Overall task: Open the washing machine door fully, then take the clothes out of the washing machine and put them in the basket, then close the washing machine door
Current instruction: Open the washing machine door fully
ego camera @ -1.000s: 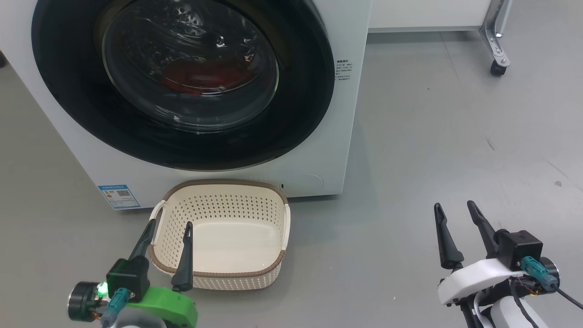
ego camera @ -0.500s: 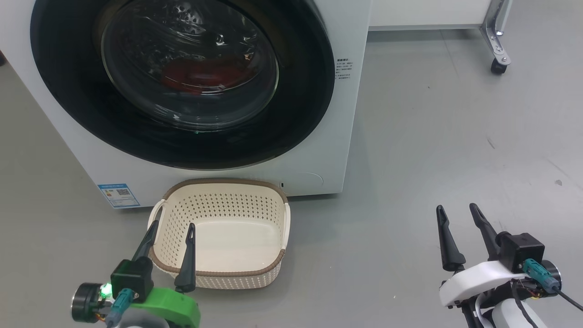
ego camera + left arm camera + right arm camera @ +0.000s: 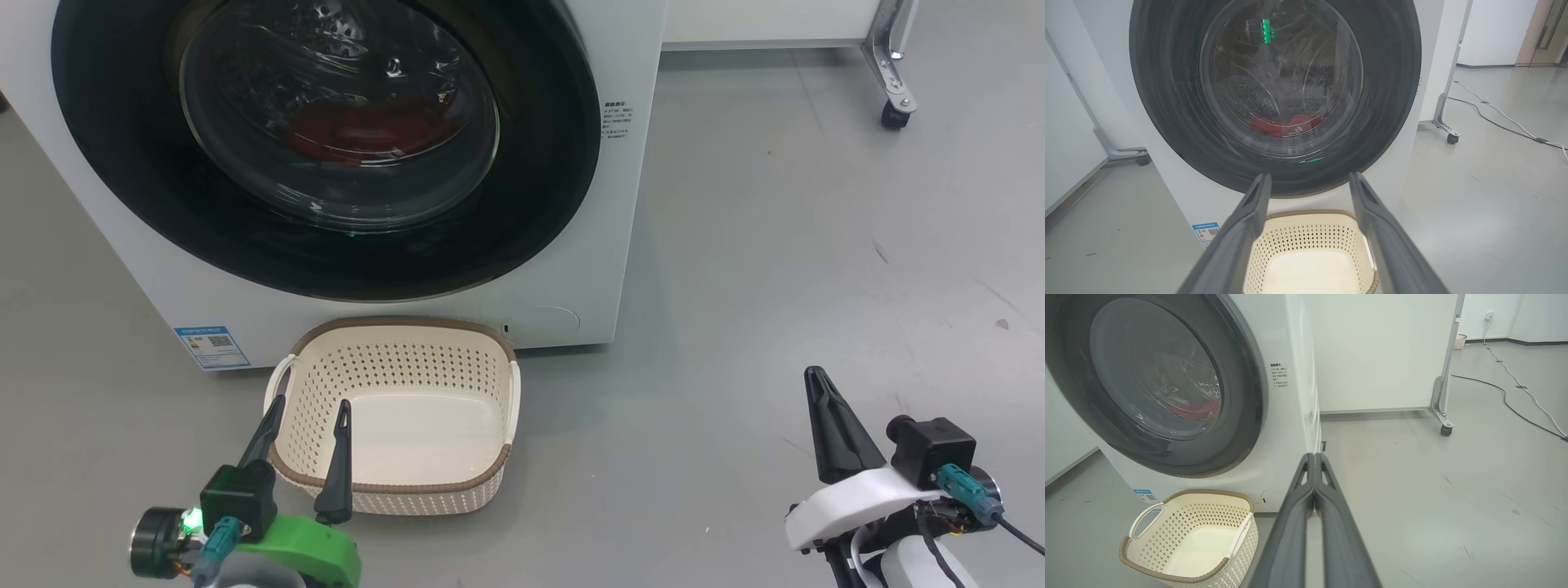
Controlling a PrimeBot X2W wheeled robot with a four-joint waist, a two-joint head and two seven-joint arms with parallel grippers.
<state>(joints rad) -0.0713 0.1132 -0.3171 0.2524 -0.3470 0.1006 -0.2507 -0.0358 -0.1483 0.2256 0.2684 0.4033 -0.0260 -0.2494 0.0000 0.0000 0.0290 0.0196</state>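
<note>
At lower left, the left gripper (image 3: 310, 402) spreads its fingers wide, gripping nothing, tips over the near-left corner of the basket (image 3: 400, 324). It sits on the floor (image 3: 775, 245) just before the washing machine (image 3: 571, 310), whose closed washing machine door (image 3: 326, 245) fills the upper left, red clothes (image 3: 367, 131) visible behind its glass. At lower right, the right gripper (image 3: 815, 376) has its fingers pressed together on nothing.
</note>
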